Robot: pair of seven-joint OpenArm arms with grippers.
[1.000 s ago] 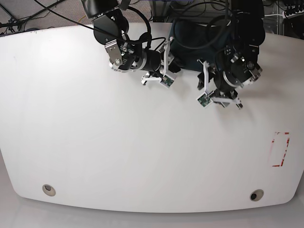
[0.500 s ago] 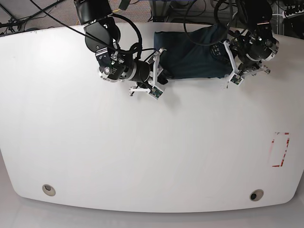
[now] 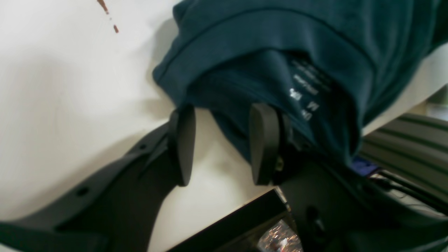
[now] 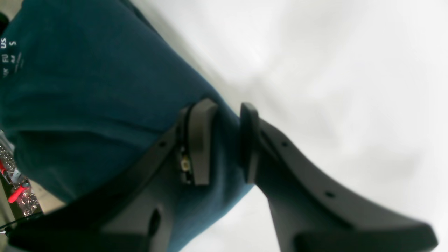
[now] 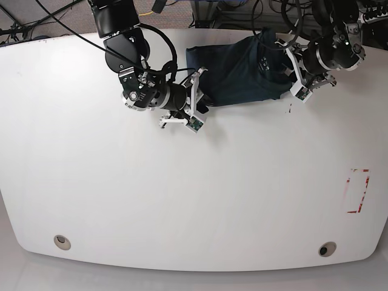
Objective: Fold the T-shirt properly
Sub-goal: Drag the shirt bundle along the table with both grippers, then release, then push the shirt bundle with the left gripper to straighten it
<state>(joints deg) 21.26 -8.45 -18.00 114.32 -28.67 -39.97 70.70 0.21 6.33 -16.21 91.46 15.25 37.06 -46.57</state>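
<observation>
White tabletop (image 5: 182,200) mostly bare toward the near edge — T-shirt (image 5: 242,73) bunched at the far edge. Right tool (image 4: 224,143) narrow, pinching the shirt's side edge. Left tool (image 3: 224,143) parted at the collar side — bare tabletop and the shirt's edge between its pads.

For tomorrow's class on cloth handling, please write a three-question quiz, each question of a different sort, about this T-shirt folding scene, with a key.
1. True or false: the T-shirt lies at the table's far edge in the base view.
2. Multiple choice: the right gripper has between its fingers A) shirt fabric B) a cable C) nothing.
3. Short answer: in the left wrist view, what shows between the fingers of the left gripper?

Key
1. True.
2. A: teal cloth fills the gap.
3. Mostly bare table; the shirt's edge lies against one finger, and no pinch is visible.
</observation>
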